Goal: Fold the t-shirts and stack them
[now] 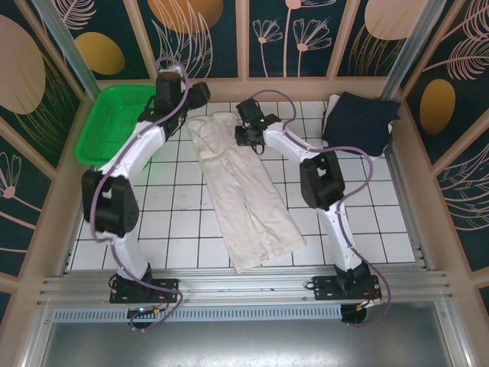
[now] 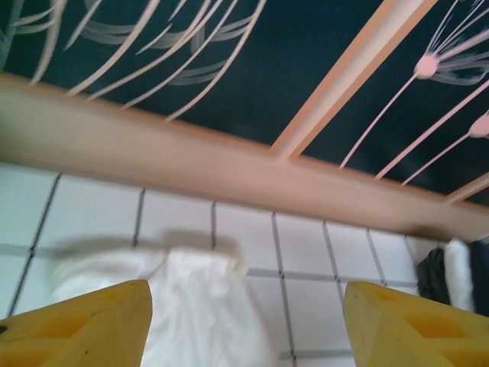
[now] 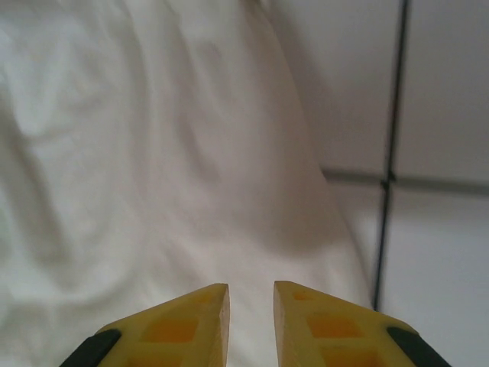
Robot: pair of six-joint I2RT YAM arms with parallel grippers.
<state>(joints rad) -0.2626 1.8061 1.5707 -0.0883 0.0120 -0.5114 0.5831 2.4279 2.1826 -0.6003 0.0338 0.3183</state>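
Several shirts, some stacked: the cream shirt (image 1: pixel 244 200) lies lengthwise mid-table, the navy shirt (image 1: pixel 361 122) folded atop a stack far right. My left gripper (image 2: pixel 246 292) gapes empty near the cream's far end. My right gripper (image 3: pixel 250 297) is nearly closed over its edge; I cannot tell if it grips. Next, I reckon, a crosswise fold.

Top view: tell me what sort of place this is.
Probably a robot test cell, not a home: a white tiled table fenced by leaf-patterned panels, and an aluminium rail at its near edge carrying two arms.
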